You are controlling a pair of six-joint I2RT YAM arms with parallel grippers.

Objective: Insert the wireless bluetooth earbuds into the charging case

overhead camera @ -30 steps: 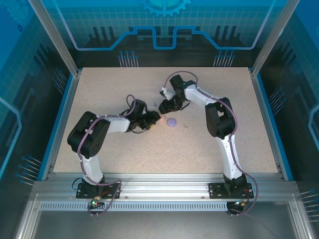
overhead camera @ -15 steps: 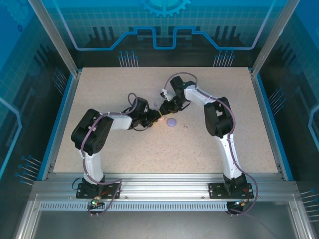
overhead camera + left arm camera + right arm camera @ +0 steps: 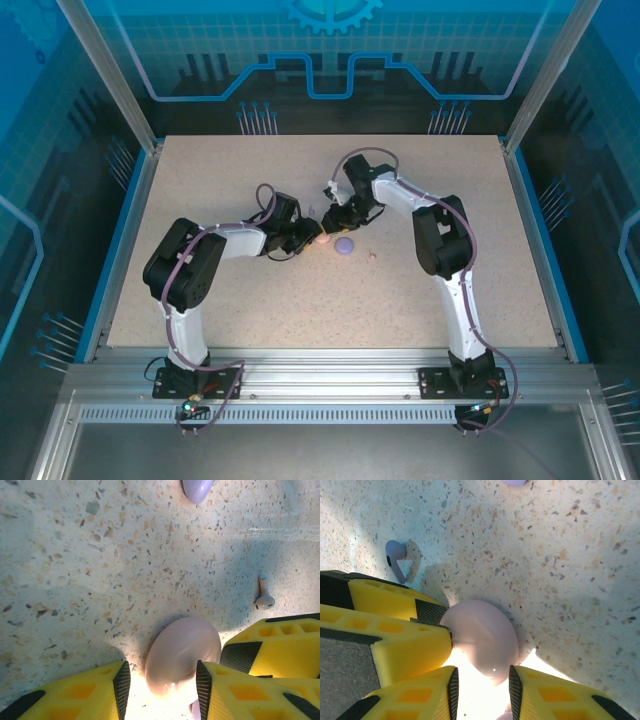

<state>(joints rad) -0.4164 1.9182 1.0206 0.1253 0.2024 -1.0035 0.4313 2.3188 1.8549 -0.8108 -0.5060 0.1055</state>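
Left tool (image 3: 161,682) stands part open around a pink case (image 3: 182,650), one pad against it, the other just clear. Right tool (image 3: 481,677) has its tips at the same case; I cannot tell if it grips. From the case, a pink earbud (image 3: 264,600) lies on the counter (image 3: 75,580) at two o'clock and a lilac case (image 3: 197,487) at twelve. By the right wrist view, a lilac earbud (image 3: 395,560) lies at ten.

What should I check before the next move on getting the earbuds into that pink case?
1. Pink case sits between the fingers of the left gripper: ok.
2. Fingers of the right gripper straddle the same case: ok.
3. Firm grip by either gripper: cannot tell.
4. Case lid open to take earbuds: cannot tell.
5. Purple earbud lying loose on the table near the case: ok.
6. Pale earbud lying loose on the table: ok.
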